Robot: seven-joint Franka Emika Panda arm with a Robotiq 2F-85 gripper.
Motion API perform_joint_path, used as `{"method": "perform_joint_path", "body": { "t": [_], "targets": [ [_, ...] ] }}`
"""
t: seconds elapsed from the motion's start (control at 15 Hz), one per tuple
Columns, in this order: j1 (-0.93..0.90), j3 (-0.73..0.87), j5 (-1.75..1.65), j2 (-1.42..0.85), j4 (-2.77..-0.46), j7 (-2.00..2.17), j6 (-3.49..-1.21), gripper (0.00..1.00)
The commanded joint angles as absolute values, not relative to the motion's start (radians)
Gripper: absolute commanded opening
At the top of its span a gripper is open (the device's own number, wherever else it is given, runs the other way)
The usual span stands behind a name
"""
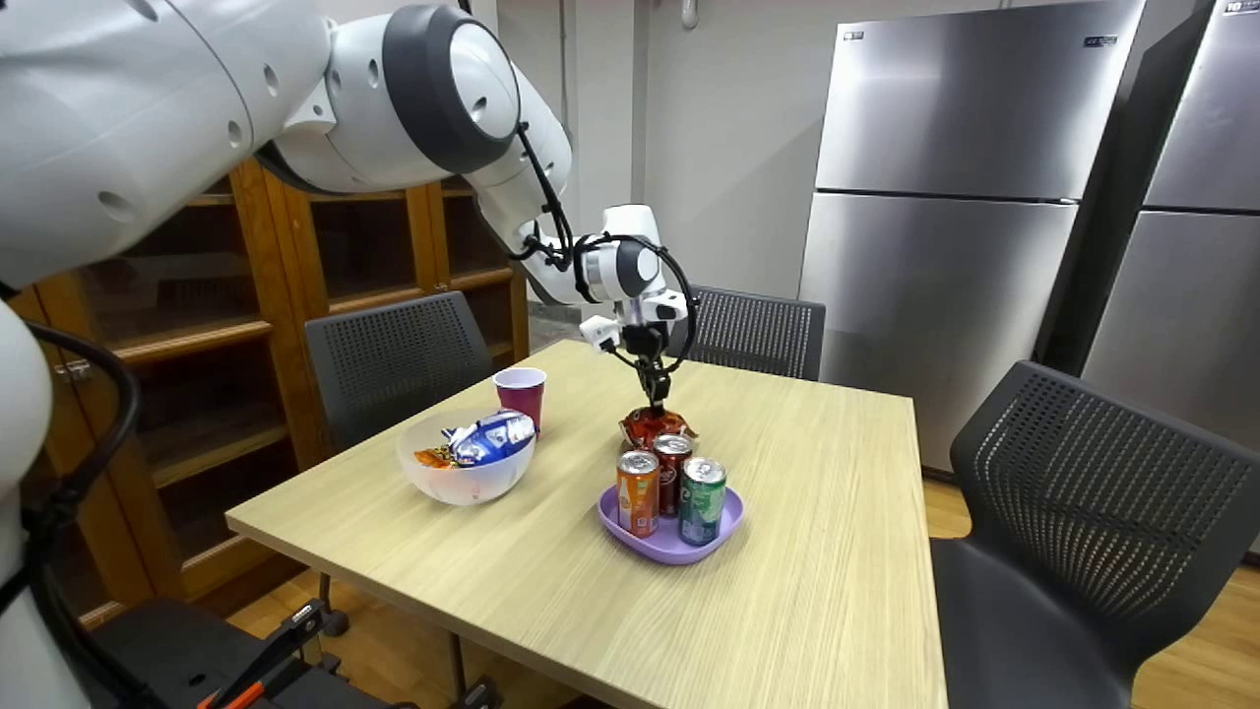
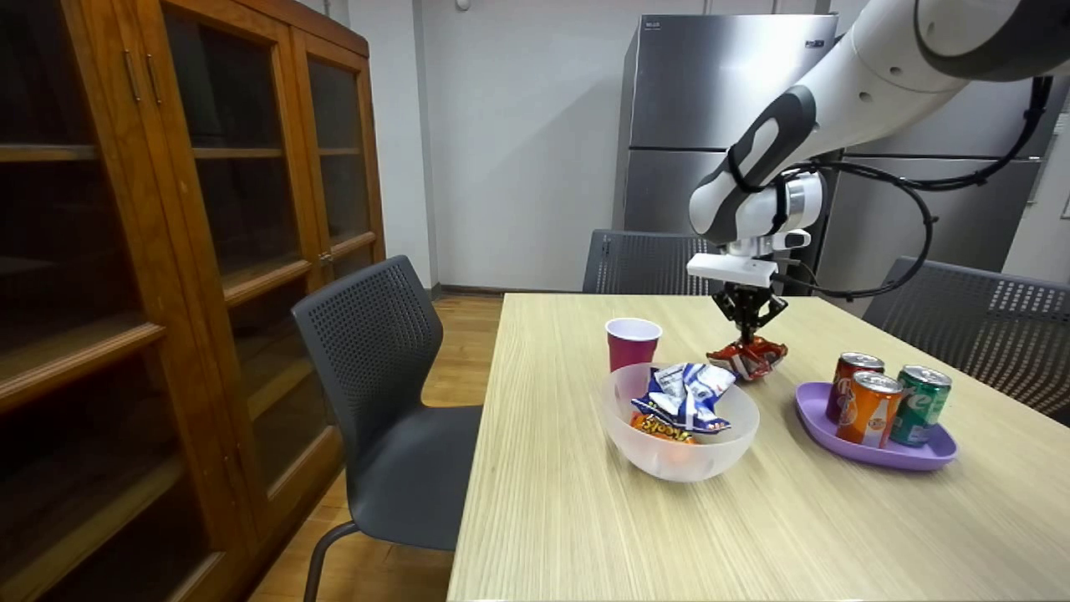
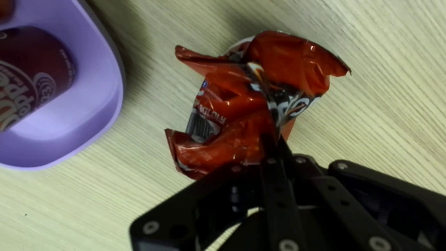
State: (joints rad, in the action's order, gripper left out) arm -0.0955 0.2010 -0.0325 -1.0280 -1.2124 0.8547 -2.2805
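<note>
Red snack bag [image 3: 240, 111] sits near the purple tray [image 1: 677, 553], not touching it, and the black claw [image 3: 275, 141] is clamped together on its raised fold. Looks light, soft and slick, contents probably crushable; that gathered ridge seems the best hold, gentle squeeze, as smoother parts would likely slip. Three soda cans [image 1: 671, 478] stand in the tray.

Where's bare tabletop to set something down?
In an exterior view: tabletop between the purple tray and the chair at picture right, and between tray and bowl. Crowded: the claw and red bag beside the tray, the cup close to the bowl.
</note>
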Motion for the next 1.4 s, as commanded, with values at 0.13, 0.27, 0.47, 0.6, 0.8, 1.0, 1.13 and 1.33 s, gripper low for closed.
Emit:
{"method": "perform_joint_path", "body": {
  "t": [0.13,0.27,0.47,0.6,0.8,1.0,1.13,1.33],
  "targets": [
    [-0.094,0.205,-0.038,-0.935,-1.291,0.849,-2.312,0.00],
    [-0.094,0.208,-0.044,-0.890,-1.337,0.835,-2.347,0.00],
    [-0.097,0.210,-0.053,-0.807,-1.431,0.807,-2.401,0.00],
    [-0.099,0.209,-0.061,-0.749,-1.504,0.777,-2.436,0.00],
    [-0.108,0.213,-0.081,-0.655,-1.627,0.724,-2.491,0.00],
    [-0.123,0.221,-0.117,-0.565,-1.756,0.684,-2.556,0.00],
    [-0.136,0.226,-0.148,-0.507,-1.836,0.670,-2.597,0.00],
    [-0.166,0.236,-0.217,-0.423,-1.950,0.658,-2.653,0.00]
  ]
}}
